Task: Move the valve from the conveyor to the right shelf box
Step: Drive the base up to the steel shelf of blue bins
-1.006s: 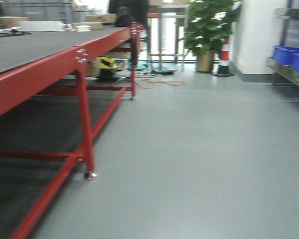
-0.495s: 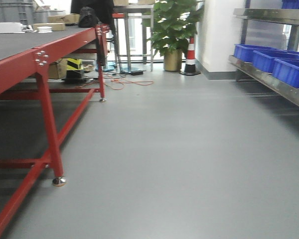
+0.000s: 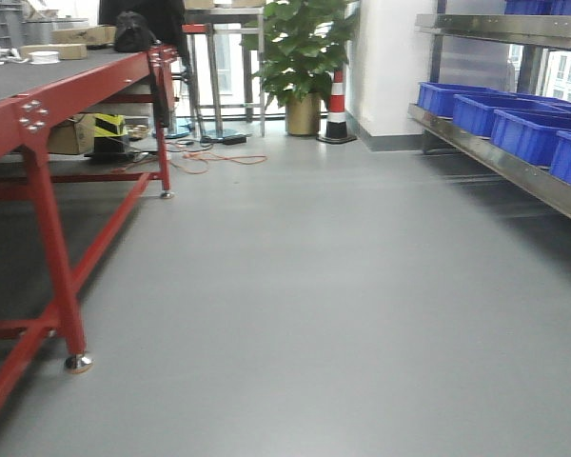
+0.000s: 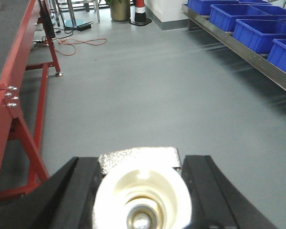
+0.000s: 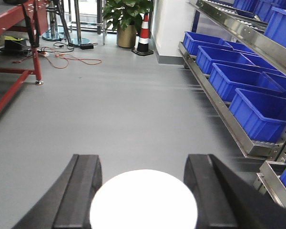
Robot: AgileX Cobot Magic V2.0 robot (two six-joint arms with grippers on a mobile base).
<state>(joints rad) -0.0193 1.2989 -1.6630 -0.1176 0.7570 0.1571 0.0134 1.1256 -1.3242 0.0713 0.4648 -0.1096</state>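
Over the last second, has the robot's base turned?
Yes, rightward: the conveyor slid left in the front view and more blue shelf boxes appeared.

Blue boxes (image 3: 452, 98), red-framed grey conveyor (image 3: 48, 76), red-white striped cone (image 3: 338, 95)

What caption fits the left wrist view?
Left gripper holds the valve above grey floor; conveyor at left, blue shelf boxes at right.

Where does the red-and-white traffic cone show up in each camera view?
Front-facing view: the cone stands upper centre, on the floor near the white wall.
Left wrist view: the cone is at the top edge, near the centre, with its tip cut off.
Right wrist view: the cone is upper centre, beside the wall.
Shared landmark: the potted plant stands just left of the cone in every view.
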